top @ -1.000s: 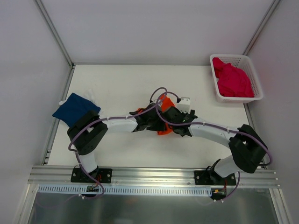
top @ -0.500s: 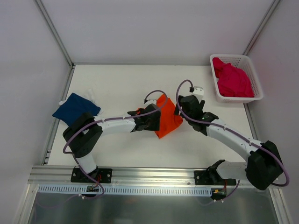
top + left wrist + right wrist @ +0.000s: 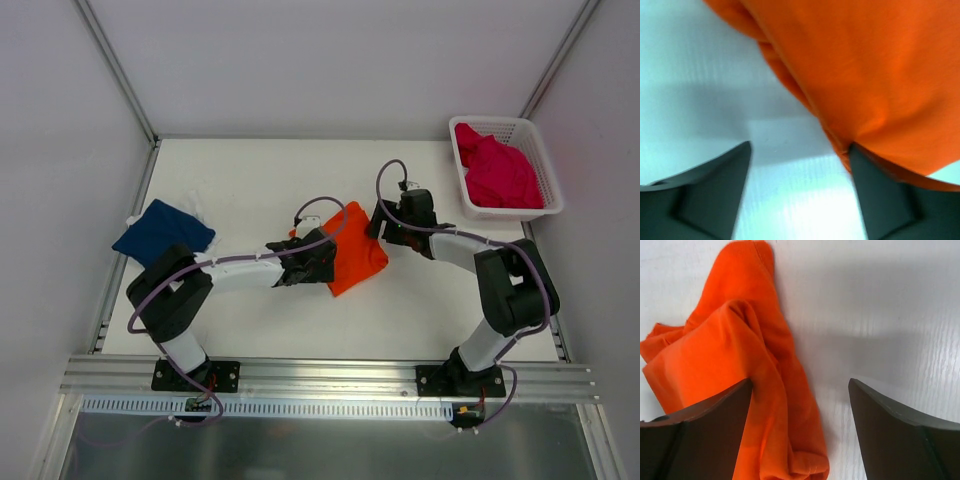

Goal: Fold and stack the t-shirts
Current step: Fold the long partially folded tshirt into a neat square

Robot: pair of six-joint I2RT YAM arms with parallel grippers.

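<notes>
The orange t-shirt [image 3: 356, 262] lies folded in a small bundle on the white table's middle. My left gripper [image 3: 322, 262] sits at its left edge, open; in the left wrist view bare table shows between the fingers and the right finger [image 3: 880, 195] touches the orange cloth [image 3: 865, 75]. My right gripper [image 3: 384, 222] hovers at the shirt's upper right corner, open, with a rumpled orange fold [image 3: 755, 365] lying by its left finger [image 3: 705, 430]. The navy t-shirt [image 3: 163, 229] lies folded at the table's left edge. The pink t-shirt [image 3: 497, 172] is heaped in the basket.
The white mesh basket [image 3: 459, 170] stands at the back right corner. Metal frame posts rise at the back corners, and an aluminium rail [image 3: 320, 375] runs along the near edge by the arm bases. Purple cables loop above both wrists.
Both grippers were bunched over the orange shirt; the right one has moved a little toward the back of the table. The left one has opened wider, and the shirt now lies flat.
</notes>
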